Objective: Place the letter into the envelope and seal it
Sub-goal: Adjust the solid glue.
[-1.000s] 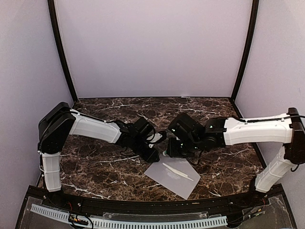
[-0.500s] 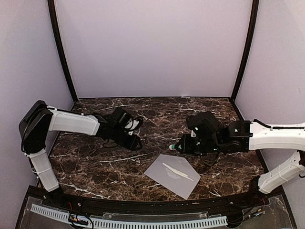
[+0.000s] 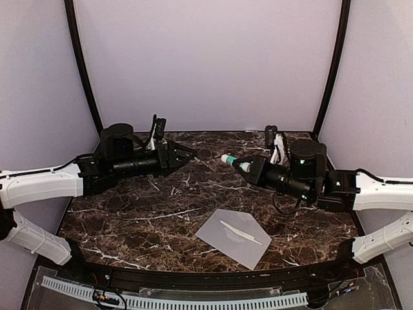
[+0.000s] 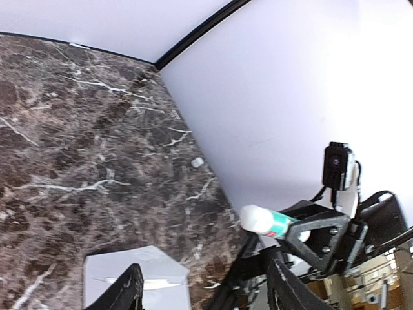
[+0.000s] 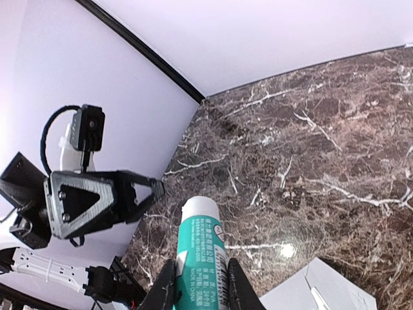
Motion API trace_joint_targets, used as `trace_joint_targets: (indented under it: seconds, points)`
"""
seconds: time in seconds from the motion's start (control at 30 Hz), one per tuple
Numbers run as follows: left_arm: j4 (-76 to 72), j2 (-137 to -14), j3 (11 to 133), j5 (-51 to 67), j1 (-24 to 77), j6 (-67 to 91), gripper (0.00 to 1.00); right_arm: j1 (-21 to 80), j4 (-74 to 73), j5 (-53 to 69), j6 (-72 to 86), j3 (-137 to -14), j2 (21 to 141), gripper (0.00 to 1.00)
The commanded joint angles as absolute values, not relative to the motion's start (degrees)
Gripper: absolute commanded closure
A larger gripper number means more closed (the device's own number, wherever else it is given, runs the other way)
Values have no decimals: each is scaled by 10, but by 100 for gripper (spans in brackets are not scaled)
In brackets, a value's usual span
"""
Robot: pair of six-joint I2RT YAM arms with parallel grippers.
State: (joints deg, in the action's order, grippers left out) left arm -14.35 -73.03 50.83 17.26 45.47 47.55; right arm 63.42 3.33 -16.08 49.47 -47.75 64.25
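Observation:
The grey envelope [image 3: 233, 237] lies flat near the table's front edge, right of centre. The letter [image 3: 240, 232], a narrow pale strip, lies across it. My right gripper [image 3: 248, 165] hovers well above the marble, behind the envelope, shut on a green-and-white glue stick [image 5: 201, 239] whose white end [image 3: 227, 158] points left. My left gripper [image 3: 187, 154] hangs in the air opposite it, pointing right, open with nothing between its fingers [image 4: 132, 292]. In the left wrist view the envelope [image 4: 139, 278] shows below and the glue stick [image 4: 268, 221] lies ahead.
Lilac walls with black corner posts [image 3: 82, 71] close in the dark marble table [image 3: 129, 219] on three sides. A white cable track [image 3: 174, 299] runs along the near edge. The left arm's gripper [image 5: 110, 201] faces the right wrist camera.
Both arms have lifted away from the envelope. The left gripper has opened. The right gripper has carried the glue stick up with it.

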Motion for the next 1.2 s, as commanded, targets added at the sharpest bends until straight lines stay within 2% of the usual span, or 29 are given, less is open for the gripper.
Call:
trace_joint_targets:
  seconds: [0.0, 0.07, 0.2, 0.73, 1.17]
  points:
    - [-267, -725, 494, 157, 501, 610, 32, 643, 140, -209, 437, -486, 642, 100]
    - [-298, -731, 494, 154, 515, 631, 27, 645, 151, -216, 428, -490, 646, 100]
    - [-329, -751, 506, 148, 535, 651, 23, 652, 163, -213, 408, -502, 660, 100]
    - [-426, -809, 519, 119, 566, 719, 21, 709, 184, -230, 350, -520, 694, 100]
    - [-430, -819, 534, 109, 577, 728, 48, 735, 153, -274, 330, -552, 732, 100]
